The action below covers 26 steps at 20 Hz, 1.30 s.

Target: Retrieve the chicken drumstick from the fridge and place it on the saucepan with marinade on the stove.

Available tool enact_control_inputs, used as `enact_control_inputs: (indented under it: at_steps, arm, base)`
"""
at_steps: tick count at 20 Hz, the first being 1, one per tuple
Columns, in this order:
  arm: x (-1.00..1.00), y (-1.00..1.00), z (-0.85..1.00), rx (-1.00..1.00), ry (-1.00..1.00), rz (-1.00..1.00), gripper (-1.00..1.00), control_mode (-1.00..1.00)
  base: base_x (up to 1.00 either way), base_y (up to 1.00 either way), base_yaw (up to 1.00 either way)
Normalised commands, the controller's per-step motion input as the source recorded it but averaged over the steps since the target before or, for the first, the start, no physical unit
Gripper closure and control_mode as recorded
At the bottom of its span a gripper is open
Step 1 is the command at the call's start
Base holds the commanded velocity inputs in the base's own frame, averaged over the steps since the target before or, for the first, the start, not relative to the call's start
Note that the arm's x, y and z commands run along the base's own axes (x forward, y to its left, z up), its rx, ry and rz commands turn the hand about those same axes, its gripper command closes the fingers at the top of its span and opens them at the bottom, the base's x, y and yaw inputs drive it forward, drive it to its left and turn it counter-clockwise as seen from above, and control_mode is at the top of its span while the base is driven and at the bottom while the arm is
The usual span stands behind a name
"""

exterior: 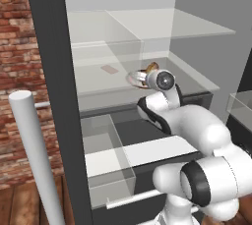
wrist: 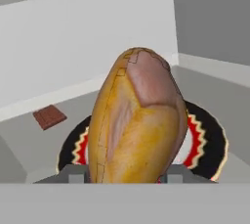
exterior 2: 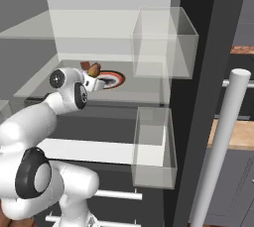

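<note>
chicken drumstick (wrist: pixel 138 120) close in hand view, over red-rimmed plate (wrist: pixel 211 145)

The chicken drumstick (wrist: pixel 139 120) in the middle of the hand view is golden brown with a pinkish top. Under it, the plate (wrist: pixel 212 142) has a black rim and red zigzags. At the left lies a dark red-brown flat piece (wrist: pixel 49 117).

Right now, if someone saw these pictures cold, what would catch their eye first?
The golden-brown chicken drumstick looms large in the hand view, standing between the gripper fingers over a round plate with a red, zigzag-edged ring. The white arm reaches deep onto a middle shelf of the open fridge. A small flat red-brown piece lies on the shelf beside the plate.
</note>
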Motion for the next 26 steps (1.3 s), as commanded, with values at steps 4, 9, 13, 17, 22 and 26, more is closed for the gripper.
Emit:
enact_control_inputs:
  at_steps: [4,9,13,17,22,26]
  arm:
    - [-1.0,0.0,0.8,0.0,0.01,-0.04,1.0,-1.0]
    - [-1.0,-0.14,0.58,0.0,0.13,-0.05,1.0,-1.0]
    - [-1.0,-0.33,0.26,0.0,0.22,-0.01,1.0,-1.0]
    - [-1.0,-0.28,0.01,0.0,0.26,0.0,1.0,-1.0]
    - [-1.0,-0.02,-0.03,-0.01,0.3,0.0,1.0,-1.0]
    - [-0.75,0.09,0.15,0.0,0.04,0.06,1.0,-1.0]
  base:
    - [0.0,0.0,0.0]
    - [0.0,0.0,0.0]
    - [0.0,0.0,0.0]
    - [0.0,0.0,0.0]
    - [0.0,0.0,0.0]
    - [0.0,0.0,0.0]
